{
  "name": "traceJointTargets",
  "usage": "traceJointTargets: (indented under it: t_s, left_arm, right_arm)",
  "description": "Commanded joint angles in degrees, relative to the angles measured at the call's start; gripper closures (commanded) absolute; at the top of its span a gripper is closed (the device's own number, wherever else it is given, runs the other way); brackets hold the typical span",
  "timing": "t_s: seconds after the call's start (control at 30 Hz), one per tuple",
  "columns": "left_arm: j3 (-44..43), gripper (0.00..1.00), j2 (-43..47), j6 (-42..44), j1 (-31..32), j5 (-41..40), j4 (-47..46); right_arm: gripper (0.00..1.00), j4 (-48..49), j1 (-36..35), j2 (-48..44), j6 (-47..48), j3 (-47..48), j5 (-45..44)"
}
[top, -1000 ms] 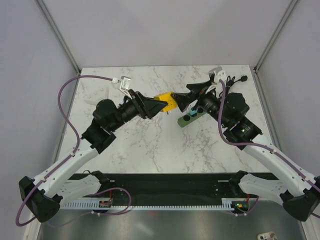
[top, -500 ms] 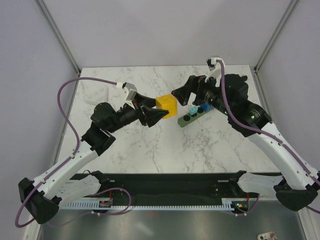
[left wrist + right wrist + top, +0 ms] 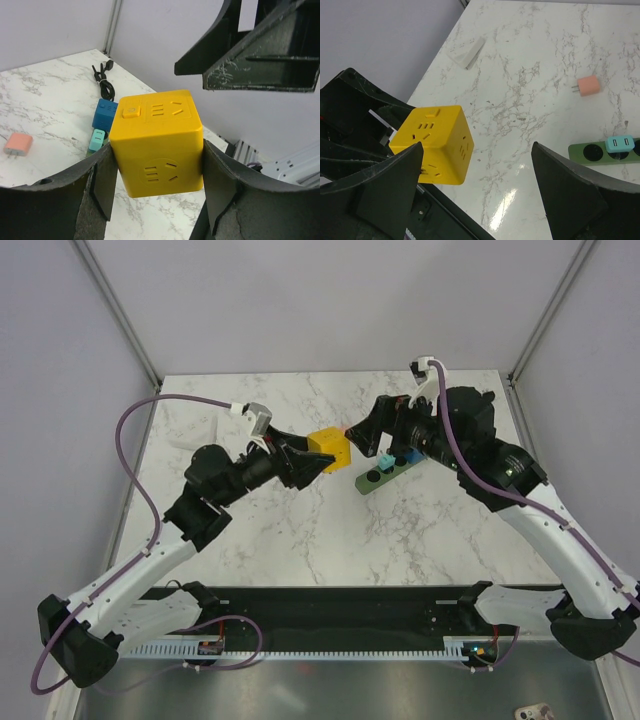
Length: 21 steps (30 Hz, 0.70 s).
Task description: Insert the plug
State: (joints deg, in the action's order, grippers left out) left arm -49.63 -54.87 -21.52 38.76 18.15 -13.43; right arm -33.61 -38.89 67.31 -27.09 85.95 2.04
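Left gripper [image 3: 318, 462] clamps the yellow socket cube [image 3: 157, 145] aloft; right gripper [image 3: 362, 435], spread wide and empty, should take the pink plug [image 3: 587, 85] toward the far edge of the table [image 3: 300, 540], prongs outward

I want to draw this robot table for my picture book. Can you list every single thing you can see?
socket cube: one, yellow, in the air between the left tool's fingers
power strip: one, green, lying on the table right of the middle
teal plug: one, teal, on the green strip
blue plug: one, blue, on the green strip beside the teal one
charger: one, pink, lying loose on the table
white strip: one, white, on the table's left side
cable: one, black, far right corner
table: one, white marble
left tool: one, black, shut on the cube
right tool: one, black, open, beside the cube
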Motion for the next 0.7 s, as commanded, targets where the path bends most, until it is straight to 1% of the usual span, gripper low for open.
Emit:
traceJointTargets:
  t_s: [0.0,0.03,0.07,0.13,0.2,0.23,0.27,0.3,0.33,0.4,0.5,0.53,0.6,0.63,0.67]
  left_arm:
    - [-3.11,0.98,0.38,-8.72,0.26,-3.92,-3.35]
    - [-2.93,0.98,0.47,-8.54,0.26,-3.57,-3.62]
    - [-2.58,0.98,0.9,-6.54,0.26,-2.95,-3.97]
    - [-1.09,0.98,1.43,-3.98,0.26,-0.77,-5.64]
    - [1.44,0.98,2.66,2.86,0.26,2.92,-8.52]
    - [2.59,0.98,3.27,6.1,0.26,7.47,-9.5]
    - [3.56,0.98,3.8,12.84,0.26,8.99,-9.6]
    - [5.14,0.98,5.03,15.69,0.26,9.18,-9.51]
    - [5.94,0.98,5.47,21.02,0.26,9.36,-9.33]
    - [5.86,0.98,5.83,24.49,0.26,10.23,-8.37]
    - [1.4,0.98,4.17,28.01,0.26,18.99,-2.67]
    - [0.42,0.98,2.85,30.11,0.26,25.99,-1.35]
    - [-1.08,0.98,2.14,33.54,0.26,32.79,2.17]
    - [-1.09,0.98,2.05,35.82,0.17,38.31,2.88]
    - [-1.0,0.98,2.05,36.28,0.17,40.45,3.58]
  right_arm:
    - [0.03,3.54,-0.13,-2.96,0.9,-2.35,-0.99]
    - [0.03,4.68,-0.13,-3.41,0.81,-3.15,-0.73]
    - [0.03,6.17,-0.22,-3.76,0.46,-3.86,-0.55]
    - [0.03,6.27,-0.13,-4.03,-0.94,-4.21,-0.2]
    - [0.04,5.57,-0.13,-4.2,-2.6,-3.69,0.41]
    - [0.04,5.22,-0.13,-4.38,-3.05,-3.43,0.68]
    - [0.04,4.17,-0.13,-4.47,-3.58,-3.08,1.12]
    - [0.04,3.47,-0.13,-4.64,-3.58,-2.2,1.56]
    - [0.04,2.59,-0.13,-4.56,-3.67,-1.5,2.43]
    - [0.04,-0.4,-0.13,-4.21,-3.76,0.52,2.7]
    - [0.04,-2.52,-0.13,-4.11,-2.89,1.5,5.24]
    - [0.04,-2.43,-0.13,-4.12,-1.92,1.32,6.64]
    - [0.04,-2.61,-0.13,-4.64,1.59,0.62,11.56]
    - [0.04,-2.61,-0.13,-4.99,2.73,0.18,13.15]
    - [0.04,-2.69,-0.13,-5.78,5.1,-0.25,17.34]
